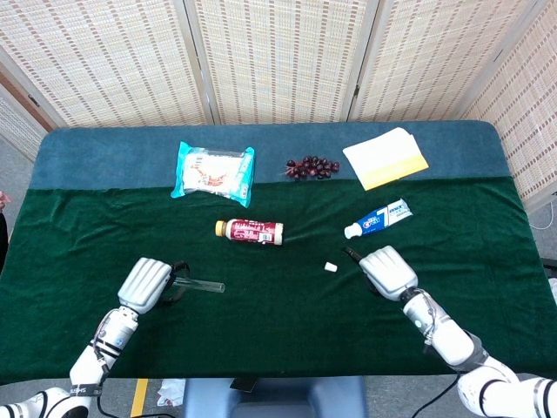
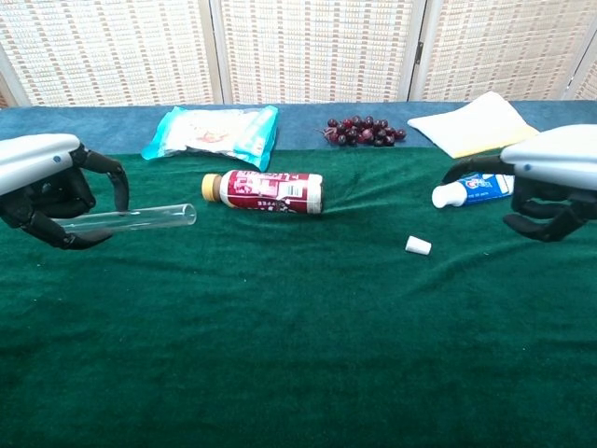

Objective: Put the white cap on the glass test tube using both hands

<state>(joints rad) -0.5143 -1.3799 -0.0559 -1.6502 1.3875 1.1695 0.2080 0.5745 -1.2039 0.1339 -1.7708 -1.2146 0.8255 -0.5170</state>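
While the left hand (image 2: 51,201) grips the glass test tube (image 2: 140,217) level, mouth pointing right for capping, the right hand (image 2: 550,182), fingers loosely curled and empty, hovers near the white cap (image 2: 418,245) on the table (image 2: 308,355).

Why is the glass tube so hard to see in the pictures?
Head view: the clear glass test tube is see-through, so the dark green cloth shows through and only faint edges glint. Chest view: it is nearer, and pale highlights along the tube in the left hand make it clearer.
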